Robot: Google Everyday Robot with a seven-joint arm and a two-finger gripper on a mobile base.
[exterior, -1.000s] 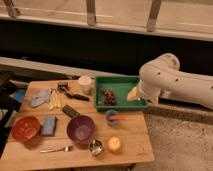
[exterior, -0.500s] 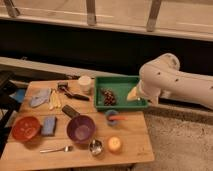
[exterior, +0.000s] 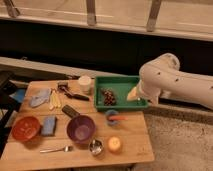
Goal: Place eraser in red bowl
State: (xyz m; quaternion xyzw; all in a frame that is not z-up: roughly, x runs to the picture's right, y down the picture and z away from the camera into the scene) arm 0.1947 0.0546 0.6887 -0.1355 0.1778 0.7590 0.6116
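Note:
The eraser (exterior: 70, 111), a small dark block, lies on the wooden table (exterior: 130, 145) just above and left of the purple bowl (exterior: 81, 129). The red bowl (exterior: 26, 128) stands at the table's front left, with a blue rectangular pad (exterior: 49, 126) beside it on the right. My white arm (exterior: 167, 80) reaches in from the right. My gripper (exterior: 141, 98) is at the arm's lower end, by the right edge of the green tray (exterior: 120, 81), far to the right of the eraser and the red bowl.
The green tray holds a dark cluster (exterior: 107, 96). A white cup (exterior: 85, 82), a black-handled tool (exterior: 71, 93), a small blue dish (exterior: 113, 118), a steel cup (exterior: 96, 146), an orange object (exterior: 115, 144) and a fork (exterior: 55, 149) are on the table.

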